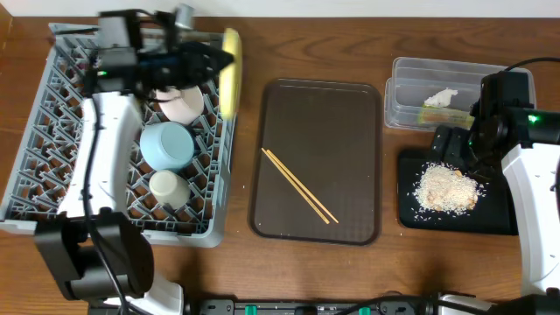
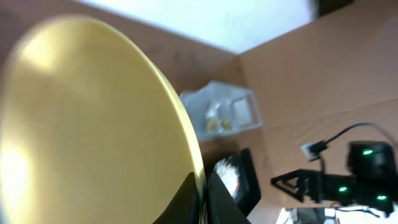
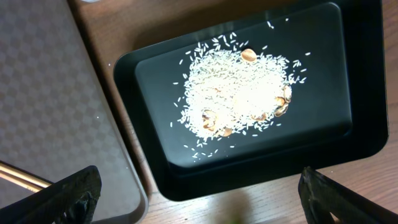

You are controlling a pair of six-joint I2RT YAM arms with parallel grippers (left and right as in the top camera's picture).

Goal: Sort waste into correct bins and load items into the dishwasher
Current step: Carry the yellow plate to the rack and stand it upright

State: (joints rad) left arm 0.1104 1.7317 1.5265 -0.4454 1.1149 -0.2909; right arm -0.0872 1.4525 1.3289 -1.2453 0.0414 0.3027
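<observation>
Over wooden table (image 1: 306, 280), at dish rack's (image 1: 26, 175) right edge: yellow plate (image 1: 230, 74), stood on edge. Looked stiff, glossy, likely slippery and chippable; best taken at the rim. Pinched there by left gripper's (image 2: 204, 199) jaws. Farther off, right gripper (image 3: 199, 205) hung with jaws spread wide over black tray (image 3: 348, 93).

The plate (image 2: 81, 124) was plain pale yellow. The rack (image 1: 22, 188) was grey, a lattice pattern throughout. One bowl (image 1: 166, 145) was light blue, the other bowl (image 1: 184, 107) pale pink, the cup (image 1: 166, 186) off-white. The brown tray (image 1: 317, 131) bore a fine checked texture; the chopsticks (image 1: 299, 185) were light tan. The tub (image 1: 402, 87) was clear, the tissue (image 1: 442, 97) white, the wrapper (image 1: 437, 115) green and white. The black tray (image 3: 155, 162) was glossy, the rice (image 3: 239, 93) white with tan bits. The table (image 1: 350, 44) showed brown wood grain.
</observation>
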